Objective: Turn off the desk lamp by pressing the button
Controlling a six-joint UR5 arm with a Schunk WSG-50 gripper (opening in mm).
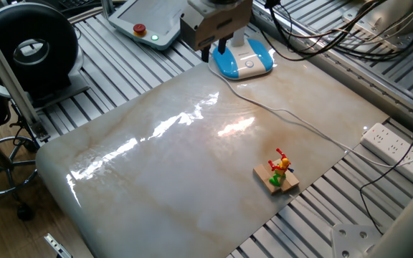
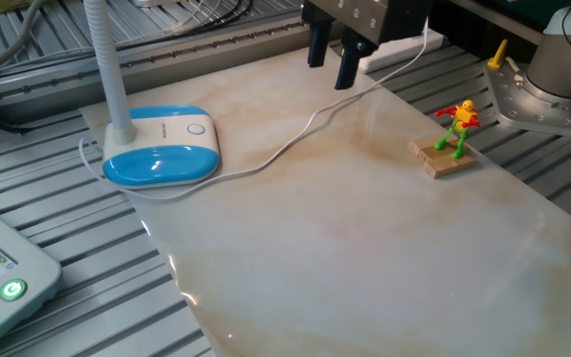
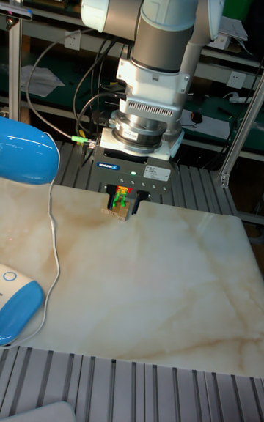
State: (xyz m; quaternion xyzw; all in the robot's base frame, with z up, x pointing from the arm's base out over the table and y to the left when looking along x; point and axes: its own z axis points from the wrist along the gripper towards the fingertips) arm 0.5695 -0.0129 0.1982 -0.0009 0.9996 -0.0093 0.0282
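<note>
Bright overhead light throws streaky white glare across the glossy worktop [image 1: 192, 172] in one fixed view, running from the centre toward eight o'clock. The other fixed view is softer and even, with only faint sheen. In the tall fixed view the background toward twelve o'clock sits dim and greenish, and everything stays reasonably sharp.
</note>
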